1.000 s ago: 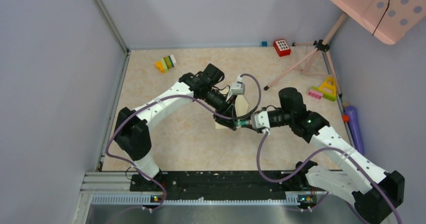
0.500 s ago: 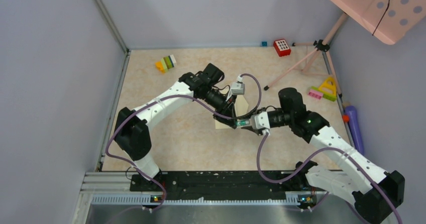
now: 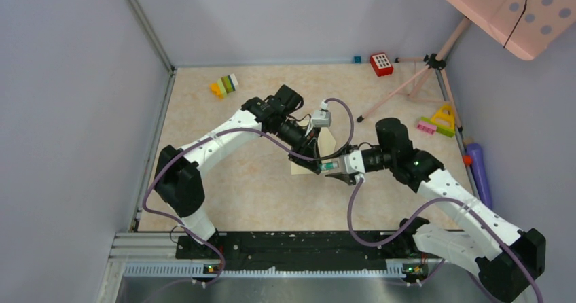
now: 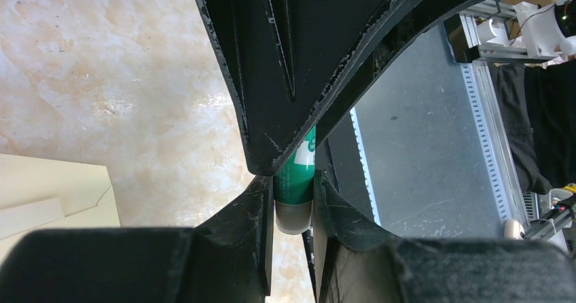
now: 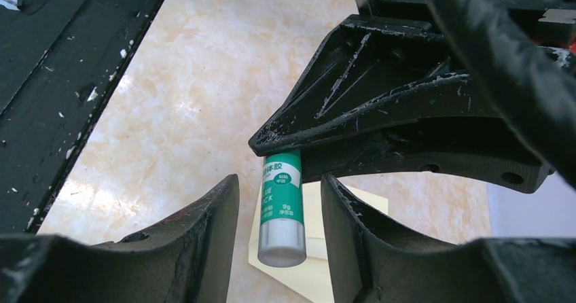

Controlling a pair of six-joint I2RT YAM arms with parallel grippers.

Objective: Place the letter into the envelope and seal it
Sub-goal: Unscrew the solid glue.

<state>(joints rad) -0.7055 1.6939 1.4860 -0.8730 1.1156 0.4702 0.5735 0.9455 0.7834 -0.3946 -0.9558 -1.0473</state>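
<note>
A green-and-white glue stick (image 5: pixel 280 215) hangs well above the table, over the near edge of the envelope (image 3: pixel 328 142). My left gripper (image 4: pixel 294 208) is shut on its pale grey end (image 4: pixel 294 216). My right gripper (image 5: pixel 280 181) stands open around the white-capped end, with a gap on each side. The two grippers meet tip to tip (image 3: pixel 325 167) at mid-table. The pale cream envelope (image 4: pixel 54 194) lies flat under them, and a corner of the envelope (image 5: pixel 314 211) shows behind the stick. The letter is not visible as a separate sheet.
Coloured blocks (image 3: pixel 224 85) lie at the back left and a red block (image 3: pixel 381 64) at the back. A tripod (image 3: pixel 421 79) stands at the back right, with yellow and pink toys (image 3: pixel 438 121) and a purple object (image 3: pixel 479 164) nearby. A black rail (image 3: pixel 292 245) runs along the near edge.
My left gripper closed on the glue stick. My right gripper then opened and let go of it, shifting slightly. The envelope has not moved.
</note>
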